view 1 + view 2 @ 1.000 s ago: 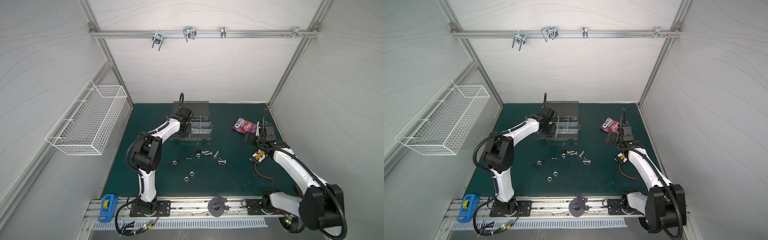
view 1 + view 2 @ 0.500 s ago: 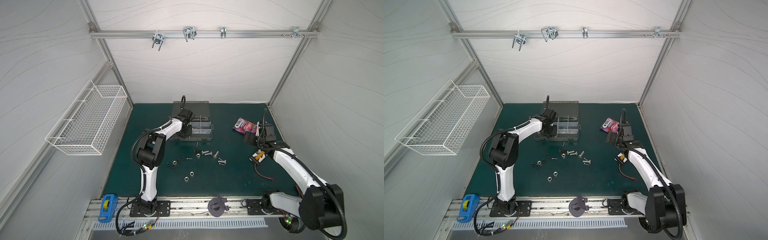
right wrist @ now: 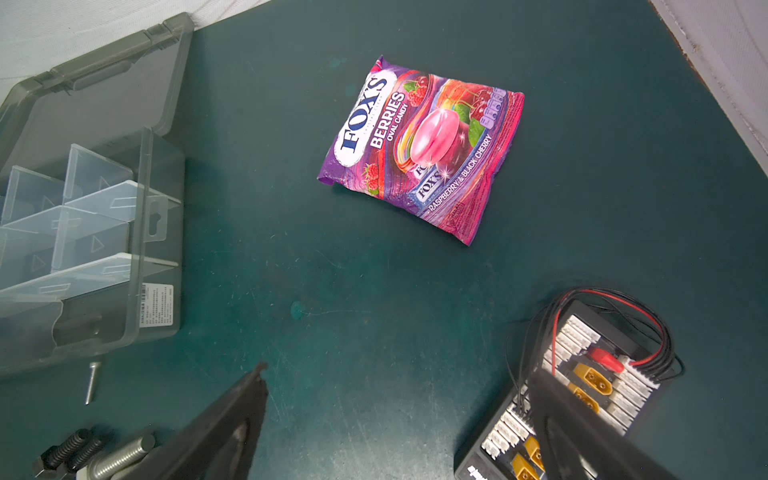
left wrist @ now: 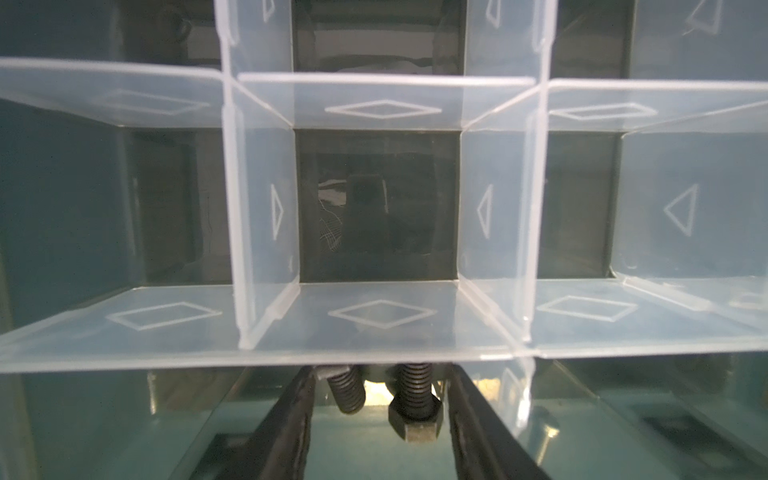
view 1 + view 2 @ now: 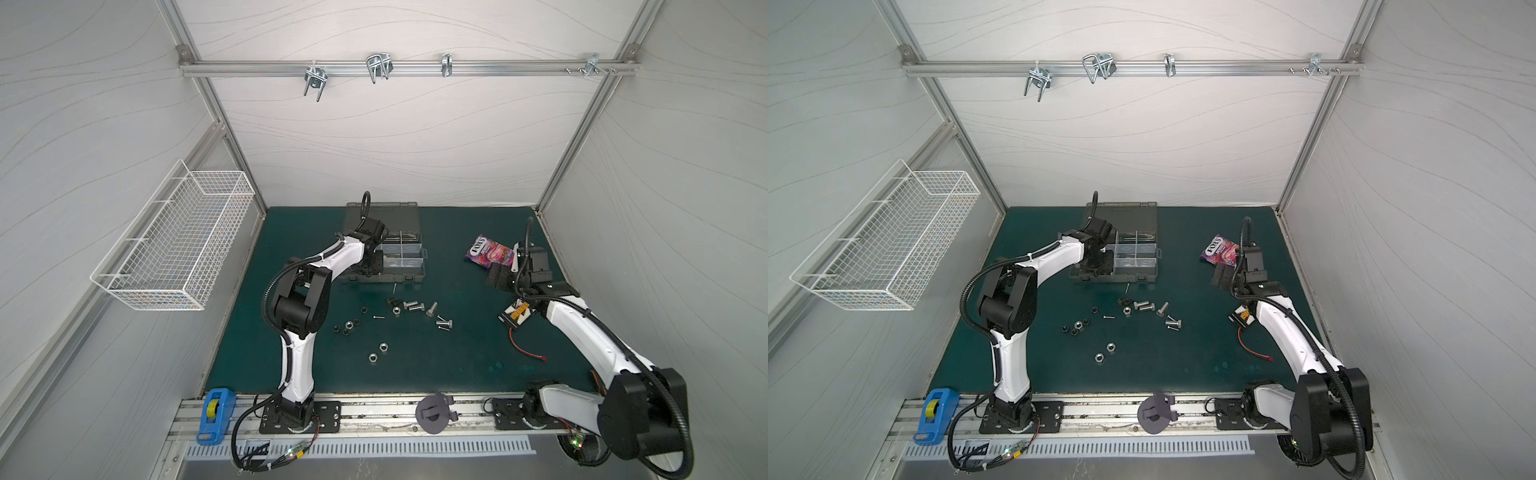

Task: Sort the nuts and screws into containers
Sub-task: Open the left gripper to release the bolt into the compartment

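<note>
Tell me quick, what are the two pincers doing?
Left pincer: open, two short black threaded bolts lying loose between its jaws.
Right pincer: open, holding nothing.

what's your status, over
left hand open around two black bolts in organizer compartment. right hand open, empty. more screws, nuts loose on mat. nothing blocking.

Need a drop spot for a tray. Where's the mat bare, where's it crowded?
Bare: mat between the two silver nuts and front rail; also between case and candy bag. Crowded: bolts and black nuts in front of the case.
</note>
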Available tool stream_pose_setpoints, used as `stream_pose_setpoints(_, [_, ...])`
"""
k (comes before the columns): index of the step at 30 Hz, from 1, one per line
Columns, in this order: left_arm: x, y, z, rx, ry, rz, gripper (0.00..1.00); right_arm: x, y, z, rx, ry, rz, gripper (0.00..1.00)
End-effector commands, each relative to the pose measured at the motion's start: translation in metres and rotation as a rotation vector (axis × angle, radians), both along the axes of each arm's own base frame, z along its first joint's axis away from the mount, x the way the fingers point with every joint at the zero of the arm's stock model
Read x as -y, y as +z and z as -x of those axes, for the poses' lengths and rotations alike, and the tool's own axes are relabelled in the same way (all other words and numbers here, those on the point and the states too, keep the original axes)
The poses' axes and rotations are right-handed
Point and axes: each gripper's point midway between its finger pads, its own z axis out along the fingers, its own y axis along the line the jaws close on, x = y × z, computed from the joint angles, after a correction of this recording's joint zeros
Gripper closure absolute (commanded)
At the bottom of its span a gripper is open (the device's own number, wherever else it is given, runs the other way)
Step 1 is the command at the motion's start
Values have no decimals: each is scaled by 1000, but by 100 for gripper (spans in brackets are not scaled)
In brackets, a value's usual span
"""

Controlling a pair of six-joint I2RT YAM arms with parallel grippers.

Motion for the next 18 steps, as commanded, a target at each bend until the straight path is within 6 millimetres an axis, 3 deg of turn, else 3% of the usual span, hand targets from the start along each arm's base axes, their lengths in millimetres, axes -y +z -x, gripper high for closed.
stream_pose_setpoints(1, [3, 41, -4, 72, 9, 54, 48, -2, 2, -1, 1, 2, 3, 1])
stream_pose_setpoints(9, [6, 78, 23, 151, -37, 143, 49, -2, 1, -1, -1, 3, 0, 1])
stream_pose_setpoints(18, [28, 67, 72, 211, -201, 177, 49, -2, 1, -2, 0, 2, -2, 1])
